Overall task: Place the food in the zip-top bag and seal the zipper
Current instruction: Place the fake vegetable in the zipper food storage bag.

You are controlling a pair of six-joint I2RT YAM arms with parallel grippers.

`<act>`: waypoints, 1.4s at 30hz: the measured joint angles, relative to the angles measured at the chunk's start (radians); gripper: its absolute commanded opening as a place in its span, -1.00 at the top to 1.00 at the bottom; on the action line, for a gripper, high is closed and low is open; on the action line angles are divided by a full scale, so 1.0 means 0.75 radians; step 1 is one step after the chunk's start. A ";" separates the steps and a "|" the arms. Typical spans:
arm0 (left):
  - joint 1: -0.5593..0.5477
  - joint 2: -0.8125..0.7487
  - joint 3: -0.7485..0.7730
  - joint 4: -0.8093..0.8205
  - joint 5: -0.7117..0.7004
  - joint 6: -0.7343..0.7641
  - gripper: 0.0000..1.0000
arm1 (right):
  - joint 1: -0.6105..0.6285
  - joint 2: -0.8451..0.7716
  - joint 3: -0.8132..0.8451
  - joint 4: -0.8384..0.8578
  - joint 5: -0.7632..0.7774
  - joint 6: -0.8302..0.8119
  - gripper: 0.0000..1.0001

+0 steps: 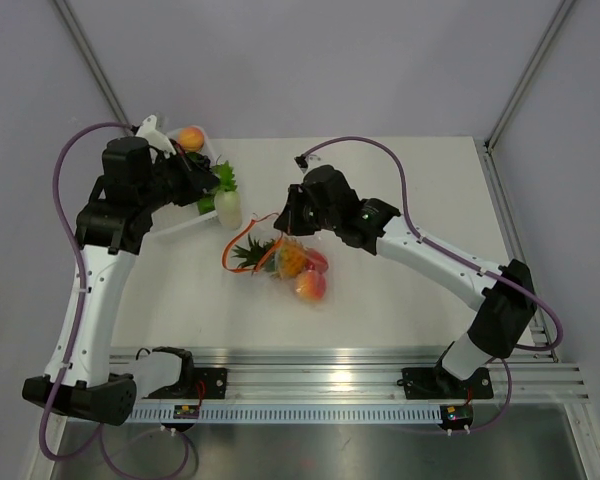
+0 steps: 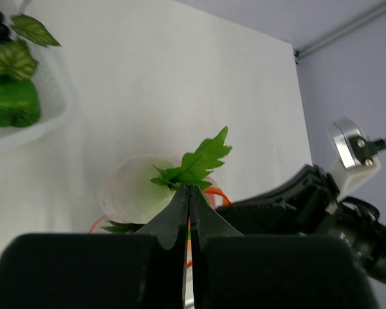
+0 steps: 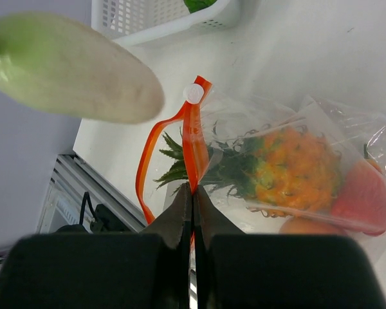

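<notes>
The zip-top bag (image 1: 298, 268) lies at mid table and holds the orange pineapple (image 1: 290, 260), the red round fruit (image 1: 317, 261) and a peach (image 1: 309, 286). Its red zipper (image 1: 238, 243) gapes in a loop at the left. My right gripper (image 1: 283, 232) is shut on one zipper strip (image 3: 194, 148), with the pineapple (image 3: 296, 170) just behind it. My left gripper (image 1: 212, 183) is shut on the green leaves (image 2: 196, 161) of a white radish (image 1: 228, 210), which hangs left of the bag's mouth. The radish also shows in the right wrist view (image 3: 71, 71).
A white tray (image 1: 170, 225) stands at the back left, behind the left gripper, with another peach (image 1: 190, 138) in it. The left wrist view shows a green pepper (image 2: 11, 103) and leaves in the tray (image 2: 55, 96). An aluminium rail (image 1: 360, 360) runs along the near edge.
</notes>
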 measured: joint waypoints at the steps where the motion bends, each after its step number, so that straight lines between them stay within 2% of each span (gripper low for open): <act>1: -0.020 -0.015 -0.022 0.012 0.023 -0.017 1.00 | 0.000 0.001 0.000 0.004 -0.006 0.005 1.00; 10: -0.113 -0.075 -0.123 0.123 0.154 -0.141 1.00 | 0.000 0.022 -0.001 0.083 -0.053 0.081 1.00; 24: -0.122 -0.098 -0.112 0.168 0.215 -0.184 1.00 | 0.000 0.037 -0.003 0.180 -0.060 0.150 1.00; 42: -0.139 -0.152 -0.289 0.312 0.296 -0.287 1.00 | -0.038 -0.048 -0.255 0.601 -0.194 0.331 1.00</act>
